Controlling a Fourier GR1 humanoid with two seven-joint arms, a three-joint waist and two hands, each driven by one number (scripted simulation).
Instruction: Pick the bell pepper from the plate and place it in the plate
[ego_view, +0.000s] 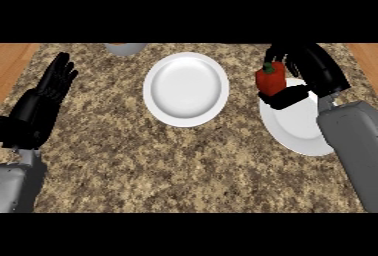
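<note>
Two white plates — right hand (306, 70) curled round red bell pepper (270, 80) above right plate (295, 127), left hand (44, 95) open, centre plate (186, 89) bare.

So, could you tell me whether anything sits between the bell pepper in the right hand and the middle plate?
Nothing visible does. The right hand holds the bell pepper over the right plate's edge, and only bare counter separates it from the middle plate.

The right hand (306, 67) curls around the red bell pepper (270, 80) above the plate (299, 127) at the counter's (148, 150) right edge.
</note>
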